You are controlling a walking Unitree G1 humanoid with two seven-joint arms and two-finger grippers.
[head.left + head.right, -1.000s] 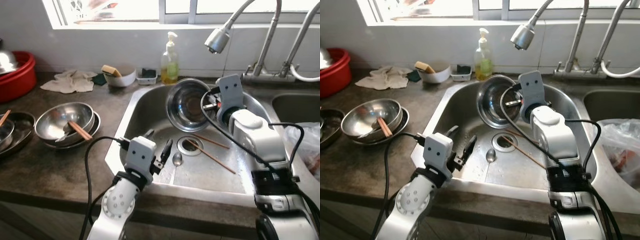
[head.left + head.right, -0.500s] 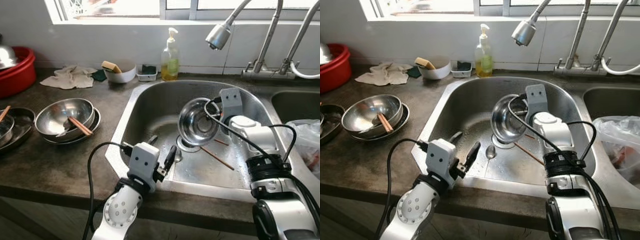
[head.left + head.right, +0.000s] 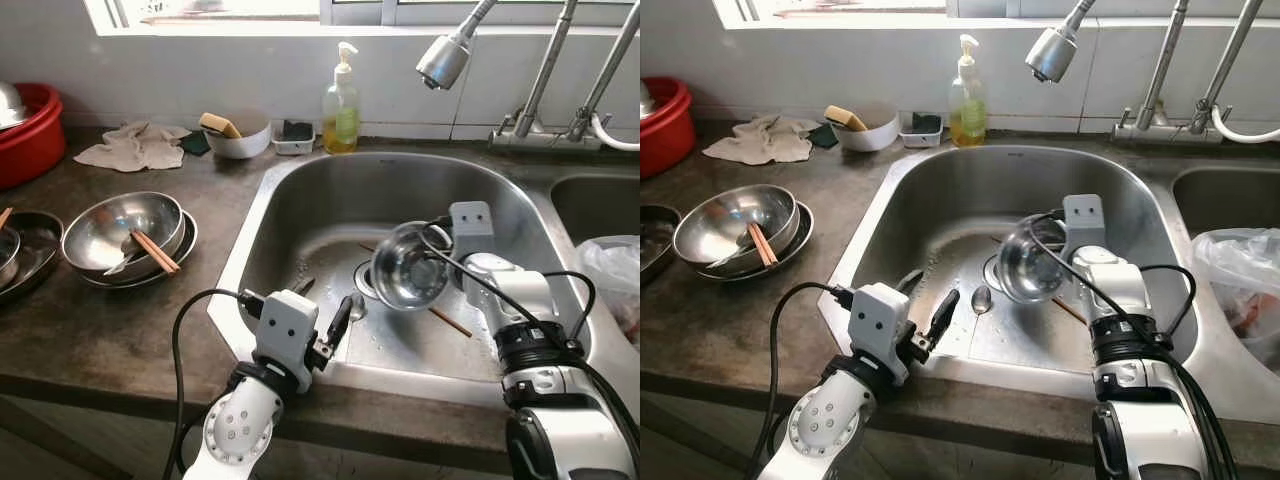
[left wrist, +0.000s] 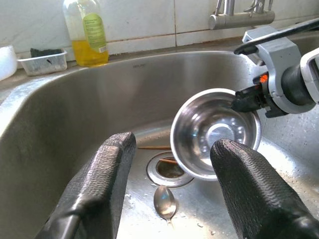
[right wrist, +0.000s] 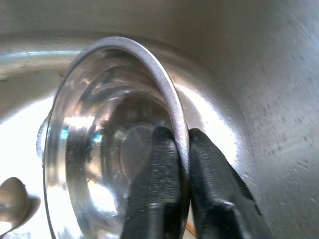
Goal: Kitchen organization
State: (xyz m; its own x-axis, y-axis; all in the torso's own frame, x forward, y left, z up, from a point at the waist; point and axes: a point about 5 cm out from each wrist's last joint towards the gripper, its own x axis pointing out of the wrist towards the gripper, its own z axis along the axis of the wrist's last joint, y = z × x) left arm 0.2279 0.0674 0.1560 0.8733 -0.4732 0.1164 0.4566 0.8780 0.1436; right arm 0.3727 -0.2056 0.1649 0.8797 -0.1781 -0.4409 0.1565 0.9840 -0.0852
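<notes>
- Holding a steel bowl (image 3: pixel 408 272) by its rim: right gripper (image 5: pixel 180 164) is clamped on it, one finger inside the wall, one outside, as the right wrist view shows plainly.
- Change over the last second: the bowl was up near the back wall of the sink, under the spray head; it now sits low in the basin, just above the drain (image 4: pixel 168 169). Part of the shift in the head views is camera motion, but the bowl's drop relative to the drain is real.
- Judgement: the bowl is being carried down or out of the sink, not yet set anywhere; the sorting step is mid-way.
- Bowl appearance: small, round, polished steel, tipped on edge with its mouth facing the left gripper; inside looks wet and reflective, with no food residue I can make out.
- Left gripper (image 4: pixel 172 191): fingers spread wide and empty, near the front rim of the sink (image 3: pixel 300 190), pointed at the bowl.
- Below the right gripper: a spoon (image 4: pixel 164 200) lies just beside the drain and chopsticks (image 3: pixel 452 323) lie on the sink floor.
- Well away from the left gripper on the surface (image 3: pixel 120 330): stacked steel bowls (image 3: pixel 125 232) with chopsticks in them.
- Beyond the sink: a soap bottle (image 3: pixel 340 100).
</notes>
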